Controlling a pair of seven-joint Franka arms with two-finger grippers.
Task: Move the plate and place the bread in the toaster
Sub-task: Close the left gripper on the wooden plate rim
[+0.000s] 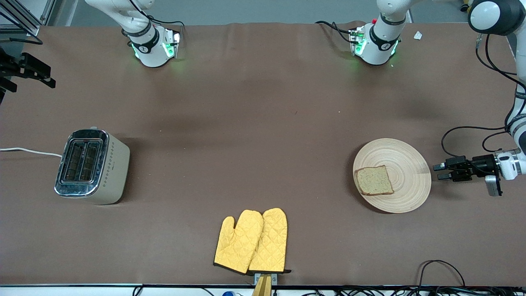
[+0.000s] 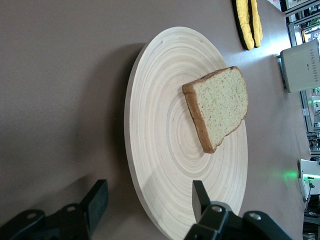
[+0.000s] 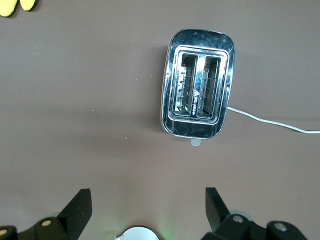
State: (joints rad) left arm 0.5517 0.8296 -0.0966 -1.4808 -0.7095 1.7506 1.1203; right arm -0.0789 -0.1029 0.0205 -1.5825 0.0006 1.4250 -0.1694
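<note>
Brown cloth covers the table (image 1: pixel 254 123), with the toaster (image 1: pixel 92 166) toward the right arm's end, the plate (image 1: pixel 400 164) toward the left arm's end, and the bread (image 1: pixel 374 181) lying flat on the plate. Low at the plate's rim, the left gripper (image 1: pixel 439 171) has its fingers apart just outside the edge without yet pinching it; a good grab likely means seating deeper and closing squarely so the bread stays level. High over the toaster, the right gripper (image 3: pixel 147 207) waits with fingers spread wide.

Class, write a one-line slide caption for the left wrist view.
Open left gripper at the rim of the plate carrying the bread.
</note>
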